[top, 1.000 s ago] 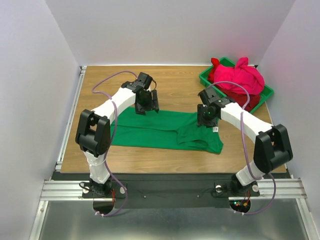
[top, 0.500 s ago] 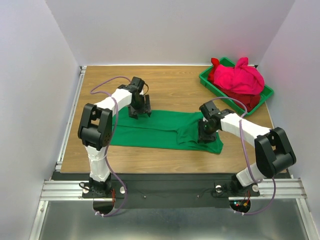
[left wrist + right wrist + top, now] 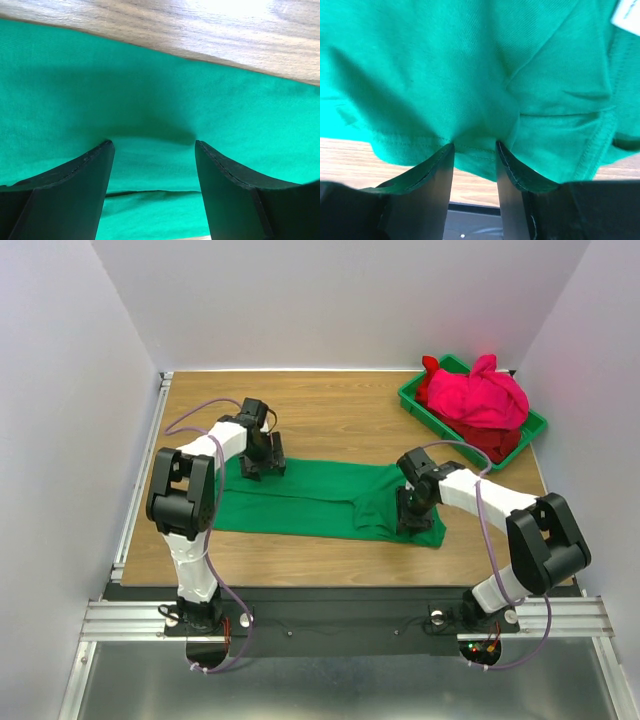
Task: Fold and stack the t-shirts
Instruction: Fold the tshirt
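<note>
The left hand (image 3: 260, 466) is down on the green t-shirt (image 3: 320, 495) near its 9 o'clock end. Its fingers are spread wide and straddle flat cloth without pinching it. The right hand (image 3: 415, 523) sits at the shirt's other end, around 4 o'clock. Its fingers are drawn fairly close with the near hem bunched up between them, but I cannot tell whether they have a grip on it.

I'd say the job is early. The green shirt lies across the middle of the tabletop (image 3: 340, 405) as a long narrow band, apparently folded lengthwise, with its white label (image 3: 625, 15) at the right end, and it has not been doubled into a compact square. The pink t-shirt (image 3: 485, 395) and the red t-shirt (image 3: 490, 440) are heaped in the green bin (image 3: 415, 400) at 2 o'clock, unfolded, and no stack exists.

A second ago both hands hung higher, over the band's far edge and closer together. The left has since swung out toward 9 o'clock and come down, no wider than before. The right has crossed to the near hem and narrowed. The shirt has hardly shifted.
</note>
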Controlling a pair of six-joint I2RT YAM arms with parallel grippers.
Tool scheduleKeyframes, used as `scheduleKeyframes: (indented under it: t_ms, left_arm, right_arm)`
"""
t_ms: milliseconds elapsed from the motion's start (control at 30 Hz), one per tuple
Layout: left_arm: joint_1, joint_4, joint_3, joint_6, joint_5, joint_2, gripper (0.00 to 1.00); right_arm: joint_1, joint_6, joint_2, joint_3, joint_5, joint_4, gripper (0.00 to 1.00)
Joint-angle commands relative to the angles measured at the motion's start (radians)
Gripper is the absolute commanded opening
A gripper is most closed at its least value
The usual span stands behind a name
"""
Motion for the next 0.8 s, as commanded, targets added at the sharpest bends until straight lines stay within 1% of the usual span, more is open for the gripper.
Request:
scheduleKeyframes:
  t_ms: [0, 33, 100, 133, 200, 300, 433, 500, 633, 767]
  left_arm:
    - [0.03, -0.014, -0.022, 0.043, -0.039, -0.044, 0.78]
    - [0.033, -0.022, -0.017, 0.045, -0.042, -0.052, 0.77]
    - [0.044, -0.022, 0.009, 0.051, -0.043, -0.061, 0.78]
    - [0.046, -0.022, 0.018, 0.051, -0.041, -0.066, 0.78]
    - [0.047, -0.014, 0.053, 0.054, -0.015, -0.072, 0.78]
    - [0.047, 0.005, 0.083, 0.052, 0.037, -0.069, 0.78]
    - [0.049, 0.035, 0.097, 0.089, 0.085, -0.04, 0.78]
    - [0.05, 0.045, 0.084, 0.109, 0.094, -0.029, 0.78]
    - [0.067, 0.105, -0.004, 0.137, 0.134, -0.04, 0.78]
    - [0.099, 0.124, -0.087, 0.147, 0.146, -0.038, 0.77]
  right_arm:
    - [0.008, 0.034, -0.033, 0.122, 0.031, -0.046, 0.45]
    - [0.008, 0.042, -0.037, 0.144, 0.077, -0.056, 0.45]
    - [0.006, 0.059, -0.05, 0.216, 0.108, -0.085, 0.47]
    - [0.006, 0.063, -0.051, 0.217, 0.124, -0.094, 0.48]
    - [0.006, 0.095, -0.054, 0.27, 0.171, -0.116, 0.48]
    - [0.006, 0.139, -0.056, 0.281, 0.204, -0.12, 0.48]
    - [0.006, 0.151, 0.005, 0.286, 0.238, -0.096, 0.49]
    - [0.006, 0.155, 0.045, 0.286, 0.252, -0.071, 0.48]
    - [0.008, 0.169, 0.122, 0.296, 0.264, -0.012, 0.48]
    - [0.006, 0.191, 0.214, 0.289, 0.267, 0.047, 0.48]
